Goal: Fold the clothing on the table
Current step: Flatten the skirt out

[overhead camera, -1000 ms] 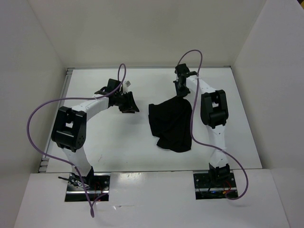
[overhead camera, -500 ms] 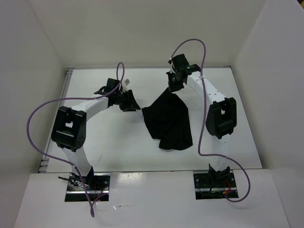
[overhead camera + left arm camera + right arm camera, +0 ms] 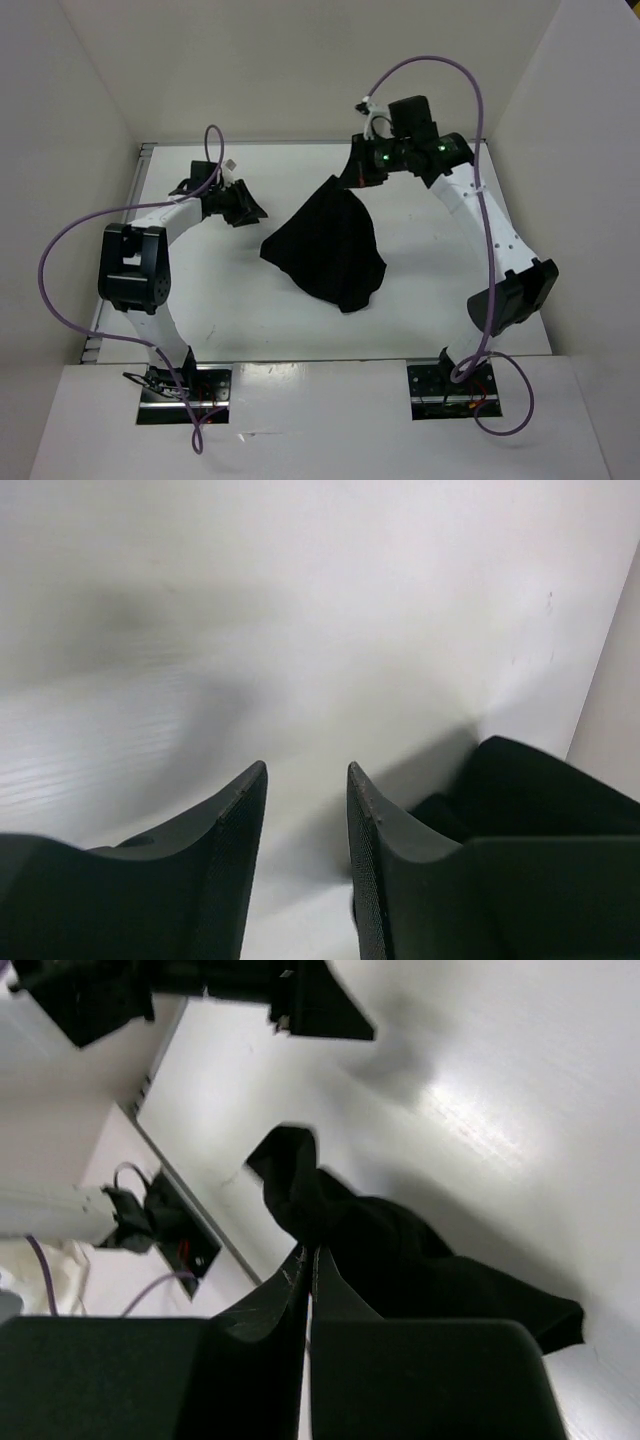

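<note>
The black clothing [image 3: 328, 250] hangs in a cone from one pinched corner, with its lower part trailing on the white table [image 3: 200, 300]. My right gripper [image 3: 352, 178] is raised over the table's far middle and is shut on that top corner. In the right wrist view the jaws [image 3: 308, 1260] are pressed together on the fabric, and the clothing [image 3: 400, 1250] drapes below them. My left gripper [image 3: 246, 205] hovers at the far left, open and empty, a short way left of the cloth. Between its fingers [image 3: 305, 780] only bare table shows, with the clothing [image 3: 530, 790] to the right.
White upright walls [image 3: 80, 120] close in the table on the left, back and right. Purple cables [image 3: 60, 260] loop off both arms. The arm bases [image 3: 185, 385] are bolted at the near edge, and the table's metal edge [image 3: 140, 170] runs along the left.
My right arm rose and stretched upward, lifting the clothing's corner and dragging its lower part leftward. The left gripper drew back to the left, staying open.
</note>
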